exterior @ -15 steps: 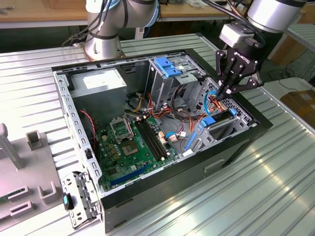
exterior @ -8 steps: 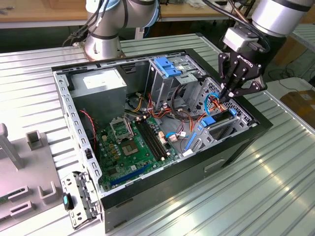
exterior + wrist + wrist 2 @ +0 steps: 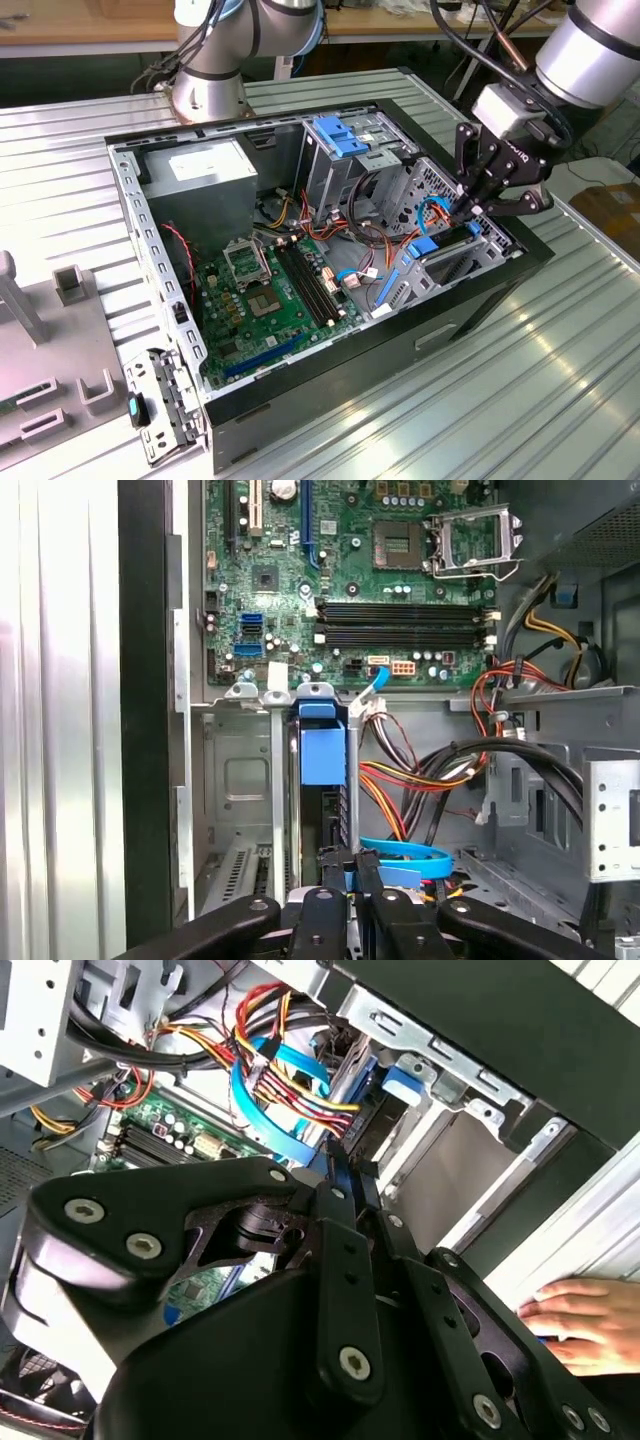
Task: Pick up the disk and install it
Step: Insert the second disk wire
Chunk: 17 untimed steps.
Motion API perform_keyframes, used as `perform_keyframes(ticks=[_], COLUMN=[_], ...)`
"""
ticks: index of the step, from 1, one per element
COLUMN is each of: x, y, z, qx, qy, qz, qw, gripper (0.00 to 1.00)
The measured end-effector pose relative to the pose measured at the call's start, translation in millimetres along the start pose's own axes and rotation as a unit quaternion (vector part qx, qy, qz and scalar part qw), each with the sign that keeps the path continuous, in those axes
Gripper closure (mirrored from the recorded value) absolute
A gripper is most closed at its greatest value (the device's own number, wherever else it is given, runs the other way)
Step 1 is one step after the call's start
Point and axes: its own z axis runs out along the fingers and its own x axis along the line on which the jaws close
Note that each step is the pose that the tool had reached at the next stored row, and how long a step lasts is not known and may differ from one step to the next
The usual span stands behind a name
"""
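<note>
The disk (image 3: 334, 815) stands on edge in a slot of the drive cage (image 3: 470, 250) at the case's corner on the exterior view's right. I see its dark edge and a blue plastic rail tab (image 3: 321, 748). The same disk (image 3: 366, 1125) shows just past my fingertips in the second wrist view, and in the exterior view the disk (image 3: 448, 240) sits below my gripper (image 3: 468, 208). My gripper (image 3: 348, 872) hangs right at the disk's outer end, its black fingers (image 3: 338, 1185) drawn close together with something thin between them. Whether they touch the disk I cannot tell.
The open computer case (image 3: 330, 370) lies on a ribbed metal table. Inside are the motherboard (image 3: 270, 295), a grey power-supply box (image 3: 200, 170), a blue latch plate (image 3: 340, 135) and loose coloured cables (image 3: 420, 770), including a blue flat cable (image 3: 410, 855) beside my fingers. A person's hand (image 3: 585, 1320) rests outside the case.
</note>
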Motion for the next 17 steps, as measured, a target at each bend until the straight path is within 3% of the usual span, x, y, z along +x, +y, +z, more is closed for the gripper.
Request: perform_keyframes(ticks=[2, 3, 8, 10, 12, 14, 17], x=[1.1, 1.6, 2.0, 2.3, 2.7, 4.6, 5.5], y=[3.6, 5.8, 10.8, 16.1, 18.6, 18.6, 18.5], z=[1.8, 2.7, 4.9, 7.1, 9.8, 11.7, 12.8], qx=[0.0041, 0.0097, 0.0257, 0.0349, 0.0364, 0.0365, 0.0369], qy=[-0.0012, -0.0017, -0.0042, -0.0067, -0.0088, -0.0139, -0.0166], qz=[-0.002, -0.003, -0.008, -0.012, -0.014, -0.015, -0.015], qw=[1.0, 0.9999, 0.9996, 0.9993, 0.9992, 0.9991, 0.9991], gripper=[0.84, 0.84, 0.84, 0.84, 0.84, 0.84, 0.84])
